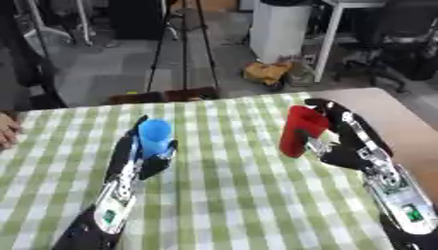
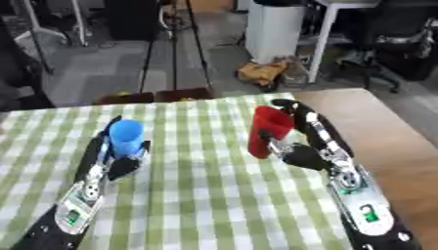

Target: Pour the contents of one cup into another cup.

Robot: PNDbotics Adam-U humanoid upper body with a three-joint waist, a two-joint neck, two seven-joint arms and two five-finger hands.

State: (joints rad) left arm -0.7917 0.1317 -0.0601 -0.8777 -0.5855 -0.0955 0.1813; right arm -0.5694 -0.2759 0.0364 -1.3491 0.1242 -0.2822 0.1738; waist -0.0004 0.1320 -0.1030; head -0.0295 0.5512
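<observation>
A blue cup (image 1: 155,137) stands upright left of centre on the green checked tablecloth (image 1: 222,195), and my left hand (image 1: 137,156) is curled round it from the left and below. A red cup (image 1: 300,130) is to the right of centre, held upright and leaning slightly right. My right hand (image 1: 346,141) wraps it from the right side, fingers reaching over behind its rim. I cannot see what is inside either cup. The two cups are well apart, with bare cloth between them.
The cloth ends at the right, where bare brown table (image 1: 402,117) shows. A person's hand (image 1: 7,131) rests at the table's left edge. Beyond the far edge are tripod legs (image 1: 184,53), a white bin (image 1: 278,29) and chairs on the floor.
</observation>
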